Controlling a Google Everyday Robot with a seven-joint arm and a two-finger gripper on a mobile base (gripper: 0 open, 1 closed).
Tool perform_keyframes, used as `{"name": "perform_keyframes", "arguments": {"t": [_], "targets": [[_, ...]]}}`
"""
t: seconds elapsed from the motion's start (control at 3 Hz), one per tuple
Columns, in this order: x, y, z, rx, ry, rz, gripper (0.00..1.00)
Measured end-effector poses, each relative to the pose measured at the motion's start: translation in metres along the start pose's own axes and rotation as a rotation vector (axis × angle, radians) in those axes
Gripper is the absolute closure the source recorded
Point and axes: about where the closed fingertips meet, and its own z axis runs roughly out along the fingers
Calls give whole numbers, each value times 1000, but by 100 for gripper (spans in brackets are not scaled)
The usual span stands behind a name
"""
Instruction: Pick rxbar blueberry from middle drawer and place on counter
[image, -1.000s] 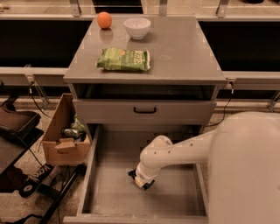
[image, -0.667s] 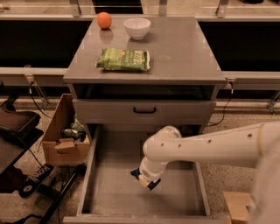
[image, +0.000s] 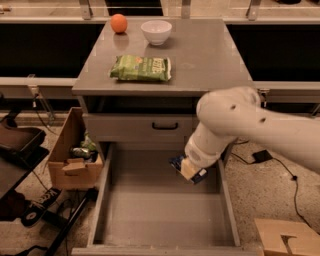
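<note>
The middle drawer (image: 150, 215) stands pulled open, its grey floor bare. My gripper (image: 189, 170) hangs from the white arm over the drawer's back right part, lifted above the floor. It is shut on the rxbar blueberry (image: 181, 163), a small dark blue bar that pokes out to the left and below the fingers. The counter (image: 210, 55) is the grey top of the cabinet, above and behind the gripper.
On the counter lie a green chip bag (image: 142, 68), a white bowl (image: 156, 31) and an orange (image: 118, 23). A shut drawer front with black handle (image: 165, 126) is above the open drawer. A cardboard box (image: 75, 152) stands left; another (image: 287, 237) at lower right.
The gripper has risen from the drawer floor with the blue bar in it and moved up and toward the back right. The arm now rises in front of the cabinet's right side.
</note>
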Motion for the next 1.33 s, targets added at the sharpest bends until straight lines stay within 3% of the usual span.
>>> {"name": "perform_keyframes", "arguments": {"t": [0.33,0.67,1.0,1.33], "targets": [[-8,-29,-75,-3,-72,73,100],[-18,-52,-156,55,-205,202,100],[-33,-64,-192,136,-345,289,100],[-33,-65,-192,136,-346,289,100]]}}
